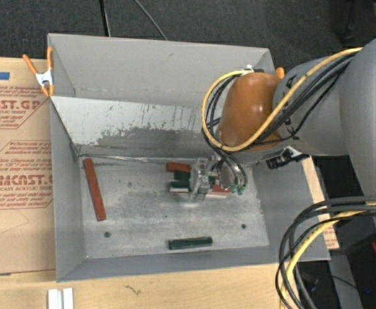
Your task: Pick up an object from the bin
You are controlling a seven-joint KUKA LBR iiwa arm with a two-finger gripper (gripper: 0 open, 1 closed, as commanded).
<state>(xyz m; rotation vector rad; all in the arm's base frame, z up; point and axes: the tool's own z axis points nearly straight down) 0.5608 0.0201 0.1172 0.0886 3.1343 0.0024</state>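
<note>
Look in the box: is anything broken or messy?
Nothing is spilled or broken. The bin's back wall is scuffed and scratched, likely wear. The red-brown stick and dark green stick lie flat on the floor, and small red and green pieces sit by the gripper.

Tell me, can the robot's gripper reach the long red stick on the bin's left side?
Probably yes. The gripper has free way: the red stick lies alone on the bin floor, nothing on it.
</note>
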